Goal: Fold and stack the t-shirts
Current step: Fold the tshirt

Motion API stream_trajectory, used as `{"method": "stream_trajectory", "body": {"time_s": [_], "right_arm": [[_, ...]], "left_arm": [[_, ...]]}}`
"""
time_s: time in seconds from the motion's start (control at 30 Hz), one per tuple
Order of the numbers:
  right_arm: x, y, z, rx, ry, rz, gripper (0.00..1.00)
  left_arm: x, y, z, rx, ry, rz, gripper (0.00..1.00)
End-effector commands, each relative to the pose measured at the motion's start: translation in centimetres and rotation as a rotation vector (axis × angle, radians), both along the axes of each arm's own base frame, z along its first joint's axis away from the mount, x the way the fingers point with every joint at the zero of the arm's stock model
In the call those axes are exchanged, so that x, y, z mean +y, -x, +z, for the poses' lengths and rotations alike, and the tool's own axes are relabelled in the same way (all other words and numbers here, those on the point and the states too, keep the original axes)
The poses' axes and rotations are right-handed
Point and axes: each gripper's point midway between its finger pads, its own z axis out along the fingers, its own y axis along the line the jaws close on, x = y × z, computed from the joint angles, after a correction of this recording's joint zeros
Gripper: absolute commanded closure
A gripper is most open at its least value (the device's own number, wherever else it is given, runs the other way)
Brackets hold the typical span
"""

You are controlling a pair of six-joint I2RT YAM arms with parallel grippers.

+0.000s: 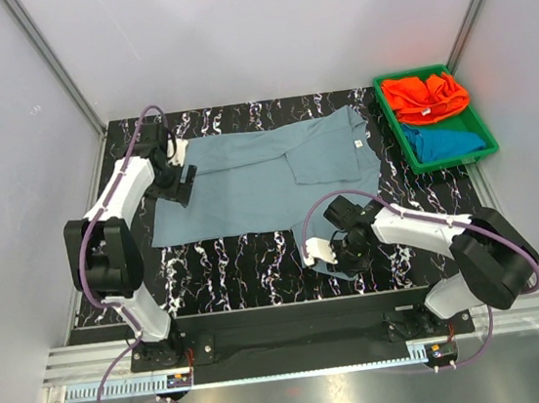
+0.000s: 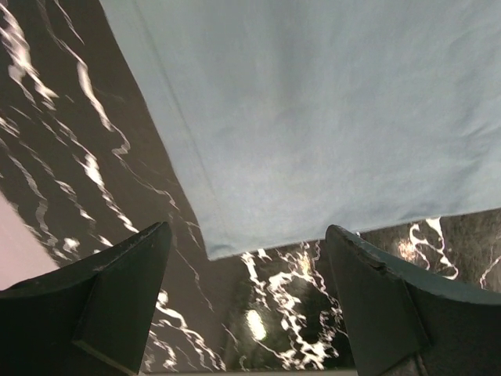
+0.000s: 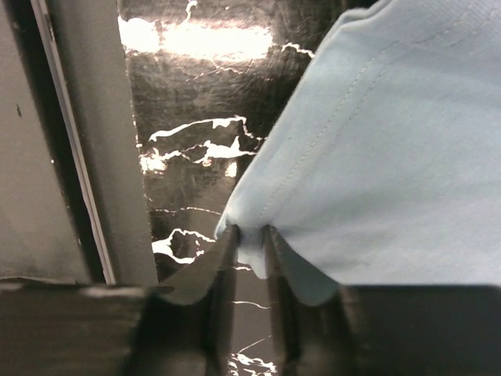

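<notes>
Right gripper (image 3: 249, 235): jaws pinching a stitched edge of the near sleeve of the grey-blue t-shirt (image 1: 247, 180), with cloth bunching between the fingers low over the near right of the table (image 1: 218, 262).

Left gripper (image 2: 249, 235): jaws standing wide, holding nothing, hanging just above a hem corner at the shirt's left end.

Grey-blue t-shirt: lying mid-table with its far side and far sleeve already folded over the body, its long axis running left to right. The collar and white neck label (image 1: 359, 141) are pointing right toward the green tray (image 1: 398, 141), and the hem is pointing left.

Orange t-shirt (image 1: 424, 96) and teal t-shirt (image 1: 449, 140): sitting crumpled in the tray at the far right.

Governing relation, as judged: the shirt body is lying beyond and to the left of the right gripper, so the sleeve is probably needing to be carried inward across the long axis. The right arm is sitting nearer the sleeve, the left nearer the hem.
</notes>
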Motion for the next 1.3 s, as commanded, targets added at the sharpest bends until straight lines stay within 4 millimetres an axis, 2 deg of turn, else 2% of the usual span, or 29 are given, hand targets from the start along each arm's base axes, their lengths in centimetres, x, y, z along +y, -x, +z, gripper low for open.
{"method": "stream_trajectory", "body": {"time_s": [0.0,0.03,0.1,0.3,0.33,0.5,0.67,0.97,1.17,1.27], "right_arm": [[0.4,-0.5,-0.3,-0.014,0.007,0.016,0.79],[0.6,-0.7,-0.1,-0.019,0.0,0.015,0.81],[0.7,-0.8,0.0,-0.023,0.0,0.01,0.89],[0.8,-1.1,0.1,-0.036,-0.005,0.0,0.94],[0.8,-1.1,0.1,-0.034,-0.005,0.0,0.95],[0.8,-1.3,0.3,-0.038,-0.002,-0.006,0.95],[1.1,-1.4,0.4,-0.044,-0.012,-0.015,0.96],[1.5,-1.7,0.7,-0.045,-0.026,-0.023,0.97],[1.6,-1.7,0.8,-0.044,-0.031,-0.031,0.99],[1.7,-1.8,0.8,-0.043,-0.029,-0.03,0.99]], "left_arm": [[-0.1,1.5,-1.5,0.061,0.06,0.053,0.13],[0.3,1.6,-1.5,0.064,0.069,0.086,0.14],[-0.2,2.4,-2.0,0.092,0.13,0.109,0.14],[0.1,4.4,-3.6,0.155,0.195,0.178,0.21],[0.9,4.5,-3.8,0.16,0.202,0.207,0.24],[2.2,4.8,-4.1,0.188,0.243,0.276,0.34],[3.4,5.8,-4.1,0.198,0.254,0.326,0.38],[4.9,6.5,-5.7,0.274,0.263,0.396,0.4],[6.0,7.1,-7.9,0.35,0.274,0.45,0.43],[6.4,7.2,-8.4,0.366,0.274,0.463,0.44]]}}
